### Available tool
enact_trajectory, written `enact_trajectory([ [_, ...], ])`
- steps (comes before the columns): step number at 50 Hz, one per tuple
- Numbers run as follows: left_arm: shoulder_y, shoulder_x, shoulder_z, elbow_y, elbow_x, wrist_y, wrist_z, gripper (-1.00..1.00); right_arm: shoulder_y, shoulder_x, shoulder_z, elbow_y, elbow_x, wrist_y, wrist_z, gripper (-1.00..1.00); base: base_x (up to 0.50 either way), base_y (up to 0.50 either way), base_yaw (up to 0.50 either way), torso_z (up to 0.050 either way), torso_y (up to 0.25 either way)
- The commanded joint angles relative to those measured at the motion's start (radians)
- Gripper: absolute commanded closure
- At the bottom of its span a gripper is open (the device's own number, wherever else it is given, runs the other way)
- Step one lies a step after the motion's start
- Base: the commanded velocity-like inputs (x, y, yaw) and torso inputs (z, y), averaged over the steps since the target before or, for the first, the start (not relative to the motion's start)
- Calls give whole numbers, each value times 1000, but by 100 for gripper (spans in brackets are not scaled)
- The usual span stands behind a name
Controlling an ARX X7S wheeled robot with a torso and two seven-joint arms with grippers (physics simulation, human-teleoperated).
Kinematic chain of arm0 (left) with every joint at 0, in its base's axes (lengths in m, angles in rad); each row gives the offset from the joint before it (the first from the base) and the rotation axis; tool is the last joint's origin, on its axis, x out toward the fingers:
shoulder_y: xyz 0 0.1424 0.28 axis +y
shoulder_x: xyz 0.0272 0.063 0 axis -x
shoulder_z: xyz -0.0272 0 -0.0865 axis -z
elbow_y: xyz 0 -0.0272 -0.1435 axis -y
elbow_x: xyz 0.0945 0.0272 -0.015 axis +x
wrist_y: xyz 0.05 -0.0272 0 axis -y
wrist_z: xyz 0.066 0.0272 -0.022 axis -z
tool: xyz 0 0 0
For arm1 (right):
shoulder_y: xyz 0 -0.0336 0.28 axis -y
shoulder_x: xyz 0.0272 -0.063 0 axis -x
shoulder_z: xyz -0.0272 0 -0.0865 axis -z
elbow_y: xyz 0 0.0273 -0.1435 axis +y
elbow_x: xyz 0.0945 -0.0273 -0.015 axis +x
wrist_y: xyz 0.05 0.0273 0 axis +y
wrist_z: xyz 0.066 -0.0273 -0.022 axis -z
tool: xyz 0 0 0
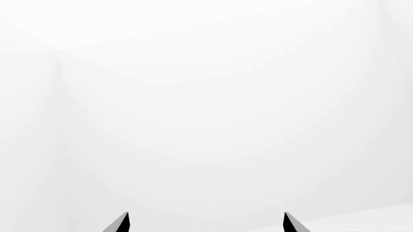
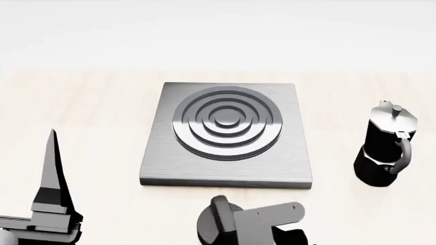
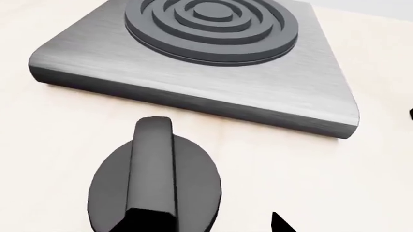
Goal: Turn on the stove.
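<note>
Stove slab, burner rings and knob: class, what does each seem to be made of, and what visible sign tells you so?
Stove slab: looks like brushed metal, grey with fine streaks and a soft sheen. Burner rings: darker grey, with a sheen, perhaps cast metal. Knob: plain black, smooth and dull, likely plastic, though the render leaves that open.

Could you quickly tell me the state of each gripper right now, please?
Left gripper: open, holding nothing.
Right gripper: beside the stove knob, open.

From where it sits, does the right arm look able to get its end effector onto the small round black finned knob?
Probably yes: the small round black finned knob lies close under the right arm's camera, with bare table around it and nothing between.
</note>
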Motion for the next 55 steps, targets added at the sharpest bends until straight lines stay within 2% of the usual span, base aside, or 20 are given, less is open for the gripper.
enact_trajectory([
  [1, -1, -3, 0, 1, -4, 0, -3, -100, -7, 12, 10, -5, -4, 1, 22, -100, 0, 0, 0, 0, 0],
  [21, -2, -7, 7, -1, -4, 2, -10, -100, -35, 50, 55, -86, 5, 32, 76, -100, 0, 0, 0, 0, 0],
  [55, -3, -15, 17, 2, -8, 0, -20, -100, -127, 118, 133, -407, 21, 163, 182, -100, 0, 0, 0, 0, 0],
])
